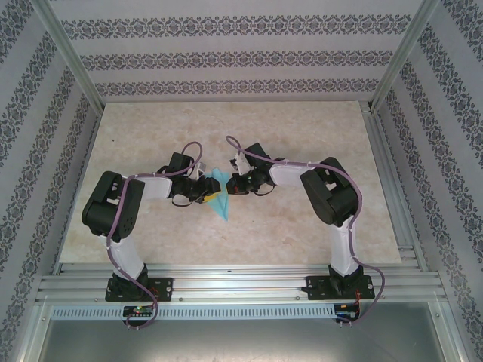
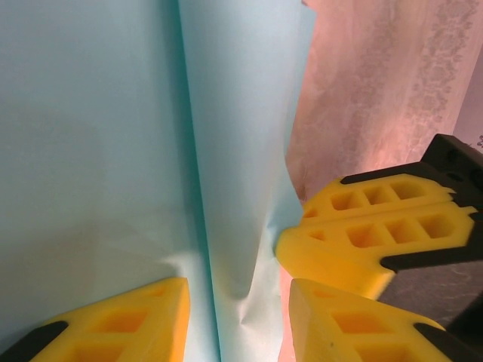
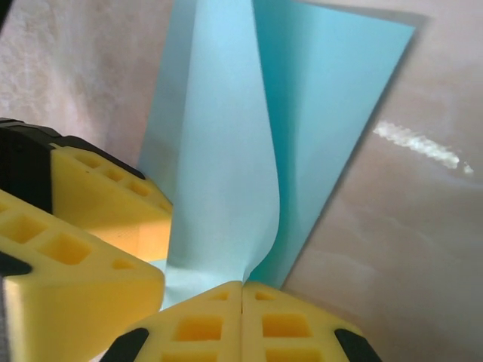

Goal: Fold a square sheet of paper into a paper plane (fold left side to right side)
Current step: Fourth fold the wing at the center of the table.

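Right gripper (image 3: pixel 241 289), closest to its wrist camera, is fully closed on a raised flap of the paper plane (image 3: pixel 226 151), which sits at the middle of the table (image 1: pixel 302 136) between both arms, its long axis from 12 to 6 o'clock in the top view. Left gripper (image 2: pixel 238 324) stands half open astride the middle crease, at 9 o'clock of the paper plane; a fold toward 3 o'clock would likely meet the right fingers (image 2: pixel 362 234).
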Robot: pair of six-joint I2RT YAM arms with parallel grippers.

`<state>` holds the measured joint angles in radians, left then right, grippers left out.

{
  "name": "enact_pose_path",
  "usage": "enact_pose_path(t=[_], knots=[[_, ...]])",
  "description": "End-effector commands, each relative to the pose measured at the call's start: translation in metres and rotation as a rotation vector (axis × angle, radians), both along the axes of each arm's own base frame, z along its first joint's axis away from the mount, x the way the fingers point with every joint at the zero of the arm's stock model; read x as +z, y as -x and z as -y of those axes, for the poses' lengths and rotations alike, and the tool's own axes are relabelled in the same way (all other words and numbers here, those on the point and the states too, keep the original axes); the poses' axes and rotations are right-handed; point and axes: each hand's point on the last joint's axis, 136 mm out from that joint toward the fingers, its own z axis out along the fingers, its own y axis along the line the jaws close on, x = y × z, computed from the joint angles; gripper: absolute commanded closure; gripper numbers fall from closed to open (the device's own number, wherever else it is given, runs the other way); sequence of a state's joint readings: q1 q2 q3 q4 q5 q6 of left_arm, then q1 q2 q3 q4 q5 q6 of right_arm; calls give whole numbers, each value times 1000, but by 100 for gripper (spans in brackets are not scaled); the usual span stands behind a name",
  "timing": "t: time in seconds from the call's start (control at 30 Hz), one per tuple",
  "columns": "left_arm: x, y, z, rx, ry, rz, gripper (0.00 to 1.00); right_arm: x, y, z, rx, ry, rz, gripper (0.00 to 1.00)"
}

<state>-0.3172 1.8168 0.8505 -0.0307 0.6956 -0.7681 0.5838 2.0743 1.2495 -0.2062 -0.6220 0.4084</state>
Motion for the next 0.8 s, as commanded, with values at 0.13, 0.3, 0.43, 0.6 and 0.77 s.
enact_pose_path(t=[0.13, 0.3, 0.43, 0.6, 0.77], knots=[[-60, 22, -26, 33, -191, -111, 60, -3, -13, 2, -2, 18, 30, 100], [-60, 22, -26, 32, -189, -110, 60, -3, -14, 1, 1, 15, 26, 100], [-60, 22, -26, 32, -189, -111, 60, -6, -12, 0, 6, 15, 21, 100], [-57, 21, -25, 30, -181, -102, 61, -15, -9, 2, 7, 45, 0, 100], [-39, 16, -20, 22, -148, -71, 60, -26, -1, 7, 21, 100, -24, 100]])
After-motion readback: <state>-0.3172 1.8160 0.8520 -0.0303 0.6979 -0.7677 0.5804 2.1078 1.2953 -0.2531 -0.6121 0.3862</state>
